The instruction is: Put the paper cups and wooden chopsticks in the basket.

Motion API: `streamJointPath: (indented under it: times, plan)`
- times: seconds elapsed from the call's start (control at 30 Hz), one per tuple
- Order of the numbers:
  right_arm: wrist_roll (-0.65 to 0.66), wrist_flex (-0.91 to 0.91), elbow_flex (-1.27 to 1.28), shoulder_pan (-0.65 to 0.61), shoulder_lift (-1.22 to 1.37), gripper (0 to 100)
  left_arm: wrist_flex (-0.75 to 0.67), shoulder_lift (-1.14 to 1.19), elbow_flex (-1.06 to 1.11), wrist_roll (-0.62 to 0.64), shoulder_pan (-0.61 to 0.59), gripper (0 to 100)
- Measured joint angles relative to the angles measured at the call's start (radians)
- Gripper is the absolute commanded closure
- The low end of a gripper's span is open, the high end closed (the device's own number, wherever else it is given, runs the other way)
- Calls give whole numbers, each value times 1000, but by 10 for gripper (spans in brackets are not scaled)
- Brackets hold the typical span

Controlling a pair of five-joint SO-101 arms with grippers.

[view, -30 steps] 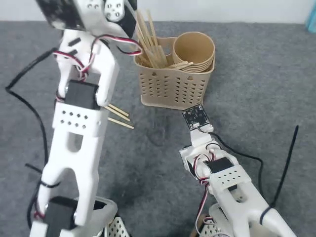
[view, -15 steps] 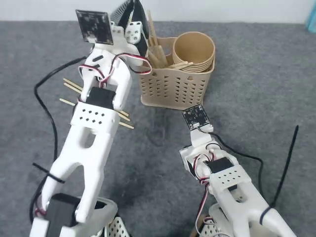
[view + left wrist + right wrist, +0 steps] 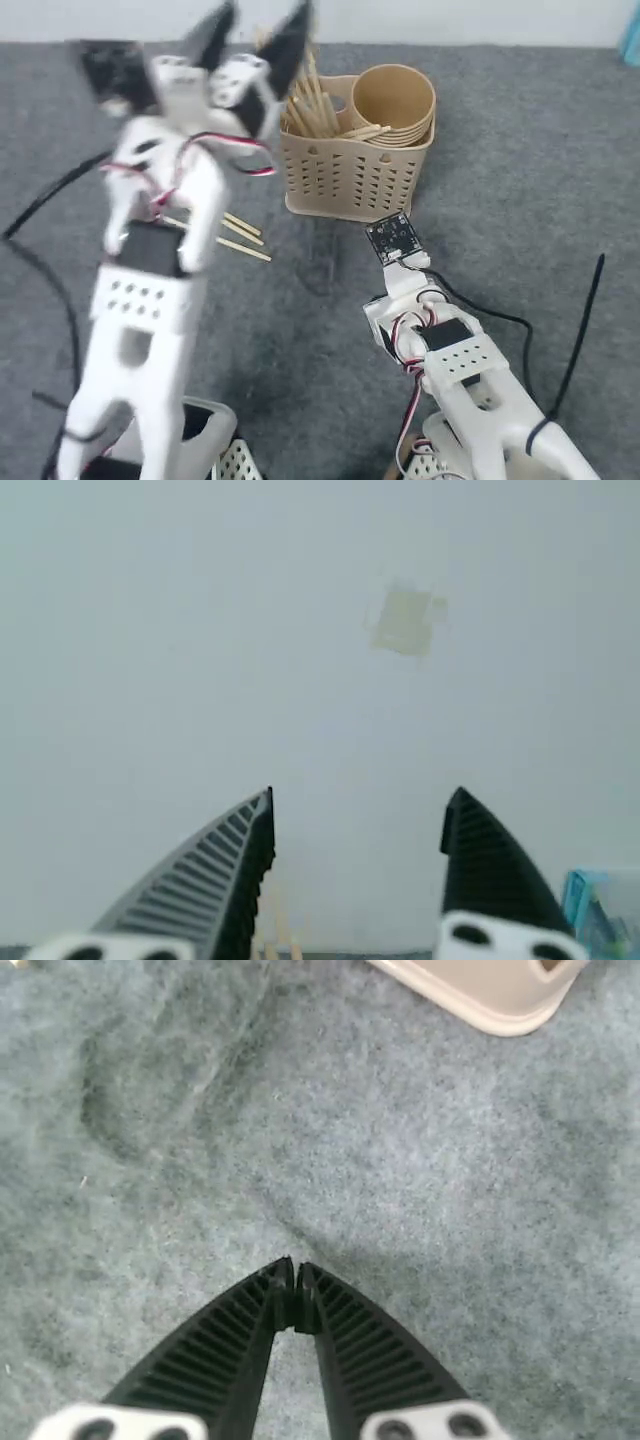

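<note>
Fingers point(image 3: 288, 30) of the left gripper point(image 3: 253, 38) are spread wide with nothing between them, lifted high over the far-left corner of the basket point(image 3: 355, 175) and aimed at the wall point(image 3: 300, 630), not down at the table point(image 3: 520, 200). The right gripper point(image 3: 295, 1305) hangs low over bare table just near of the basket, its fingers pressed together and empty.

What counts next is the loose chopsticks point(image 3: 243, 238). They lie flat on the table to the left of the basket, below the left gripper and on its near side, partly hidden under that arm. Their long axis slants from far-left to near-right, and their right ends point to the near side of the near-left corner of the basket. The left arm is plainly nearer to them. The right gripper sits well apart, on the other side of the basket's near face.

My judgement is that the left gripper must tip down and draw back toward the near side, with its fingers set across that slant.

The other chopsticks point(image 3: 308, 95) stand in the left part of the basket, leaning with their tips up. The cups point(image 3: 393, 100) sit nested in the right part, mouths up.
</note>
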Motion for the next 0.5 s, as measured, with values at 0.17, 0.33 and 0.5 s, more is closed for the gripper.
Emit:
streamJointPath:
  times: [0.17,0.33,0.5]
  plan:
    - [0,0,0,0,0,991,78,-81,-2,2,-172,872]
    - [0,0,0,0,0,991,215,-87,-2,44,-347,874]
    - [0,0,0,0,0,991,387,-87,-2,129,-465,874]
